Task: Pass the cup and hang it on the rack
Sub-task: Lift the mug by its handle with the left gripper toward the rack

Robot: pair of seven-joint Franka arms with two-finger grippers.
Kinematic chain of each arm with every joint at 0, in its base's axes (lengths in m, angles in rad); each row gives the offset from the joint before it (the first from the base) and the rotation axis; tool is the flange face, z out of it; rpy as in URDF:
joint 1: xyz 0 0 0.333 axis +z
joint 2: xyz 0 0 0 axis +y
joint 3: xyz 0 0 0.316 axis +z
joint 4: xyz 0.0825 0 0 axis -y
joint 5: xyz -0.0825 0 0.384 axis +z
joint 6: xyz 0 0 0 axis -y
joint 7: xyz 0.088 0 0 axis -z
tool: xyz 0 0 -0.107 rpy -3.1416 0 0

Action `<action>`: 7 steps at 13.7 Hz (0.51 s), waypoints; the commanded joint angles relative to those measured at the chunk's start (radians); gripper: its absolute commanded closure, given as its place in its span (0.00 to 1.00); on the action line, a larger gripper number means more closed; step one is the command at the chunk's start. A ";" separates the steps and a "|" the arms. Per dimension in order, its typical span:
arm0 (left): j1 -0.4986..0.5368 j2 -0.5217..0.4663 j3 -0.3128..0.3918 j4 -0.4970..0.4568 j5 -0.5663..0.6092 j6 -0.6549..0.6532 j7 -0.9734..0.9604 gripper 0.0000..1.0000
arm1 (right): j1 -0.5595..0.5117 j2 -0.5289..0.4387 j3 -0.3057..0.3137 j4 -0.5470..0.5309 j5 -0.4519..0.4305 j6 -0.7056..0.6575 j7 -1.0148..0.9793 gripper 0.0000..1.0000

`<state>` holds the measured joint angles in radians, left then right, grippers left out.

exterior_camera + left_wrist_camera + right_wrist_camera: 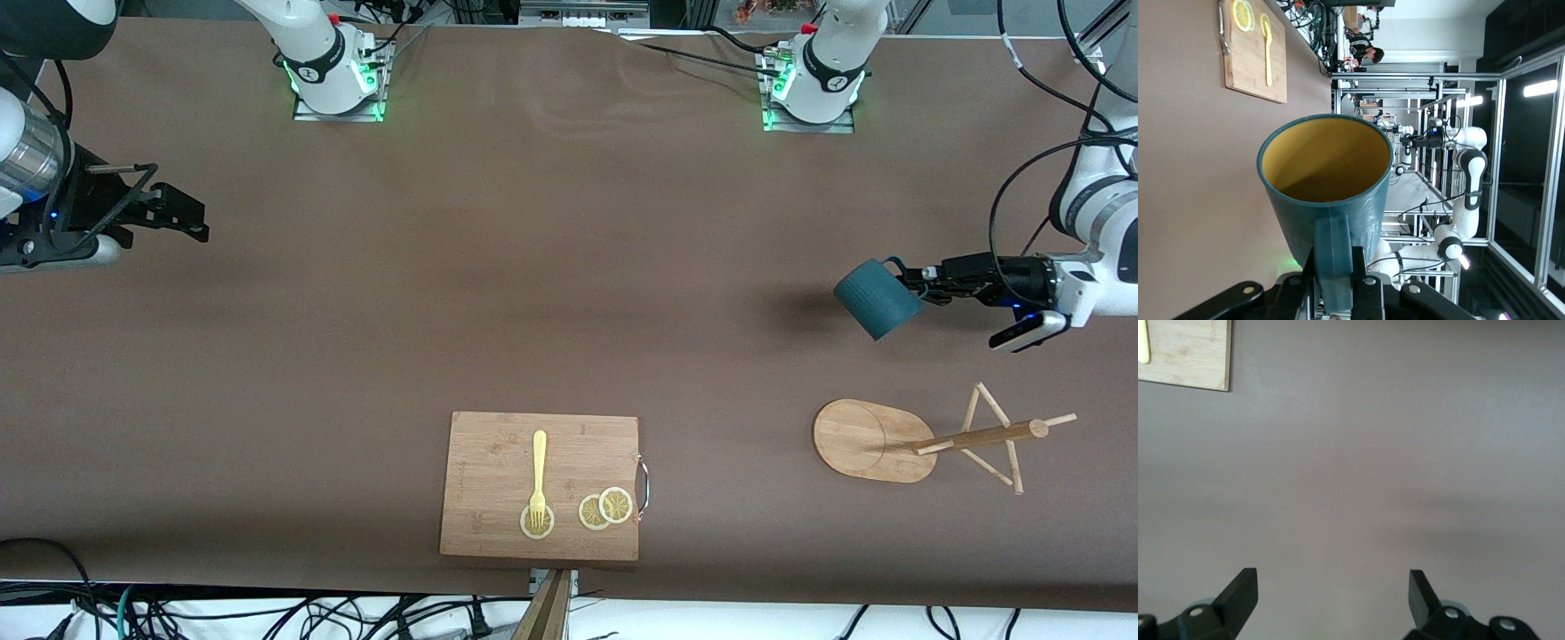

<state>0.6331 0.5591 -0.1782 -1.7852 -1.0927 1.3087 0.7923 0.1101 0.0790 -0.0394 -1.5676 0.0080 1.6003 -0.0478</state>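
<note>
Cup (pixel 877 298) is hanging in the air over the bench (pixel 498 267) at the left arm's end, tilted on its side, with the left end effector (pixel 916 283) clamping its handle (pixel 1333 257) between both fingers. Rack (pixel 925 440) is standing on the bench near the cup and closer to the front camera. Right end effector (pixel 182 216) is waiting over the right arm's end with fingers spread wide and gripping nothing, while a cutting board (pixel 498 462) is carrying a fork (pixel 539 476) and lemon slices (pixel 605 508).
</note>
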 commanded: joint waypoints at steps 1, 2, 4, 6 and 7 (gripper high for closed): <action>0.019 0.080 -0.014 0.137 0.005 -0.059 -0.149 1.00 | -0.010 -0.010 0.009 -0.005 -0.014 0.007 -0.030 0.00; 0.020 0.096 -0.014 0.167 0.005 -0.065 -0.204 1.00 | -0.010 -0.008 0.009 -0.005 -0.013 0.009 -0.032 0.00; 0.030 0.107 -0.014 0.197 0.007 -0.069 -0.284 1.00 | -0.013 -0.007 0.009 -0.005 -0.011 0.009 -0.032 0.00; 0.030 0.123 -0.014 0.228 0.014 -0.071 -0.343 1.00 | -0.013 -0.007 0.009 -0.005 -0.010 0.009 -0.032 0.00; 0.036 0.131 -0.014 0.253 0.016 -0.072 -0.370 1.00 | -0.015 -0.001 0.007 -0.002 -0.006 0.009 -0.032 0.00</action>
<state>0.6541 0.6534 -0.1787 -1.6083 -1.0927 1.2679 0.4902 0.1096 0.0795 -0.0394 -1.5675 0.0046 1.6018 -0.0581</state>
